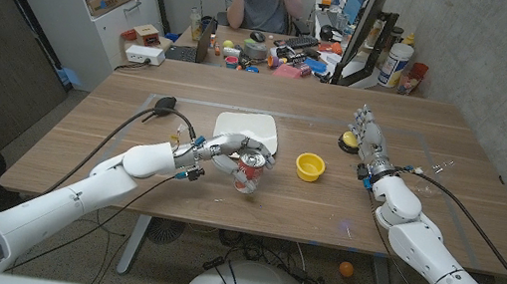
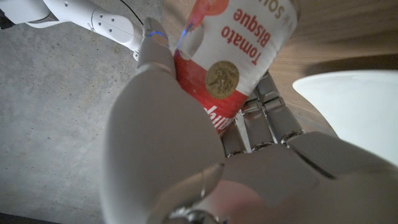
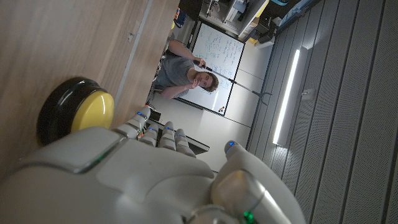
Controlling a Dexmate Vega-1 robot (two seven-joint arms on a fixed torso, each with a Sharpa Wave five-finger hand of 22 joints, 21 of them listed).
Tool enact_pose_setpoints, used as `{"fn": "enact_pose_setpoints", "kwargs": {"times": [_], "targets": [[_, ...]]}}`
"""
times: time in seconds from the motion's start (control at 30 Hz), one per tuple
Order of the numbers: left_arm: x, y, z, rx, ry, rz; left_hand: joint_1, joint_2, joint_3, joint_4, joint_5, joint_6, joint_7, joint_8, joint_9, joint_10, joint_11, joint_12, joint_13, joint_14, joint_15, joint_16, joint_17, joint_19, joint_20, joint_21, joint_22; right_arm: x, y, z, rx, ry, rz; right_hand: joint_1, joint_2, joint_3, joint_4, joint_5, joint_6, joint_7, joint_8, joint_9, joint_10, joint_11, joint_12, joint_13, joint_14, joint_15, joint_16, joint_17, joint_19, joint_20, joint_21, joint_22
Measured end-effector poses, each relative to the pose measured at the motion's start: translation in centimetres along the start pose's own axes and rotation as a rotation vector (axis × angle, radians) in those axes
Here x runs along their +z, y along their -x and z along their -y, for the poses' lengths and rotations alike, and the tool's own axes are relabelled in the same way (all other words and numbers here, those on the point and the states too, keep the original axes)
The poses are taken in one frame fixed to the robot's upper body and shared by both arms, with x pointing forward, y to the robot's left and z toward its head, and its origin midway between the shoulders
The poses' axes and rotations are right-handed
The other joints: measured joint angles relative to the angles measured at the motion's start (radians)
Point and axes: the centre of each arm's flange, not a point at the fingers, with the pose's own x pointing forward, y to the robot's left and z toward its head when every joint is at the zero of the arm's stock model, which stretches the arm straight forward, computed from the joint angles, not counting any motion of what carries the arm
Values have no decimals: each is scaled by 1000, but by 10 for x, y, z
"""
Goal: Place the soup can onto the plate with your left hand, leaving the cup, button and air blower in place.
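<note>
The table (image 1: 449,181) is brown wood with a smooth, dull top. The can (image 2: 239,59) has a shiny paper label and a metal top. The plate (image 1: 248,127) is white and smooth. The cup (image 1: 309,167) looks like shiny yellow plastic. The button (image 3: 78,112) is smooth yellow plastic on a black base. Both hands (image 2: 186,155) (image 3: 143,174) have smooth, pale grey plastic shells.

Soup can (image 1: 249,173) stands before plate (image 1: 246,128), cup (image 1: 309,167) rightward.

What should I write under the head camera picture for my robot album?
Left robot hand grips the soup can beside the white plate.
</note>
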Motion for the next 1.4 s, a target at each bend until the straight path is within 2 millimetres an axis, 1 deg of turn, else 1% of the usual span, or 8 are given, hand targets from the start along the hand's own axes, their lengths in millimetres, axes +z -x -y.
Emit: {"fn": "enact_pose_setpoints", "kwargs": {"times": [0.13,0.17,0.33,0.67,0.9,0.97,1.13,1.4], "targets": [[3,0,-4,8,-7,7,0,0,0,0,0,2,2,0,0,0,0,0,5,0,0,-2,0,0,0,-2,1,1,0,0,1,-1,3,0,0,0,0,0,0,0,0,0,0,0,0,0,0,0,0,0,0,0,0,0],[7,1,-10,47,-13,20,0,0,0,0,0,2,2,0,0,0,0,0,5,0,0,-2,0,0,0,-3,2,-1,0,1,-2,-2,1,0,0,0,0,0,0,0,0,0,0,0,0,0,0,0,0,0,0,0,0,0],[14,2,-22,99,-26,35,0,0,-1,0,0,2,2,-3,0,0,0,0,8,0,0,-2,0,0,0,-3,3,0,0,1,-2,-4,6,0,0,0,0,0,0,0,0,0,0,0,0,0,0,0,0,0,0,0,0,0],[26,7,-38,158,-59,49,0,0,-1,1,0,2,2,-6,3,0,0,-3,12,-1,-1,-4,0,0,0,-1,3,2,0,3,-1,-5,15,0,0,0,0,0,0,0,0,0,0,0,0,0,0,0,0,0,0,0,-4,0],[28,11,-45,200,-72,45,0,0,-1,1,0,2,2,-12,3,5,5,-4,14,-1,-1,-4,5,0,0,2,2,4,-3,3,3,-4,23,0,0,0,0,0,0,0,0,0,0,0,0,0,0,0,0,0,0,0,-4,0],[28,12,-48,212,-75,42,0,0,-1,1,0,3,3,-12,3,6,5,-4,19,-1,-1,-4,5,0,0,3,2,5,-3,4,4,-4,25,0,0,4,-4,0,0,0,0,0,0,0,0,0,0,0,0,0,0,0,-4,0],[28,14,-51,234,-80,37,-1,-1,-2,2,0,3,3,-12,3,6,5,-7,19,-1,-1,-4,6,0,0,3,2,7,-5,3,6,-3,29,0,0,4,-4,0,0,0,0,0,0,0,0,0,0,0,0,0,0,0,-4,0],[26,24,-59,280,-89,17,-1,-1,-3,3,0,3,3,-12,2,11,11,-9,23,-1,-1,0,9,0,0,3,2,9,-8,0,19,3,35,0,0,4,-4,0,0,0,0,0,0,0,0,0,0,0,0,0,0,0,-4,0]]}}
